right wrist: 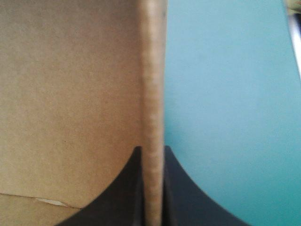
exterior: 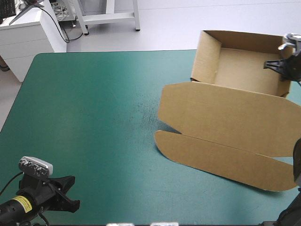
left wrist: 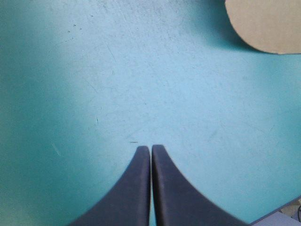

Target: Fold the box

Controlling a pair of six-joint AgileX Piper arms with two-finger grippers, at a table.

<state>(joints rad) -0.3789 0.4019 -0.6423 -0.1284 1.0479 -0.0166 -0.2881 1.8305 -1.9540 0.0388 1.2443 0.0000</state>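
Note:
The brown box [exterior: 235, 94] stands at the table's far right as an open tray, walls raised, its lid lying flat toward the near side with a rounded front flap [exterior: 221, 157]. My right gripper [exterior: 281, 66] is at the tray's right wall, shut on that wall. In the right wrist view the wall's edge [right wrist: 154, 94] runs up between the two black fingers [right wrist: 176, 188]. My left gripper [exterior: 63, 193] rests near the table's front left corner, far from the box. It [left wrist: 150, 149] is shut with nothing in it, and a rounded flap corner [left wrist: 265, 23] lies ahead of it.
The teal-green cover [exterior: 94, 117] lies bare between the left gripper and the box. A white cabinet [exterior: 28, 33] stands beyond the table's far left corner.

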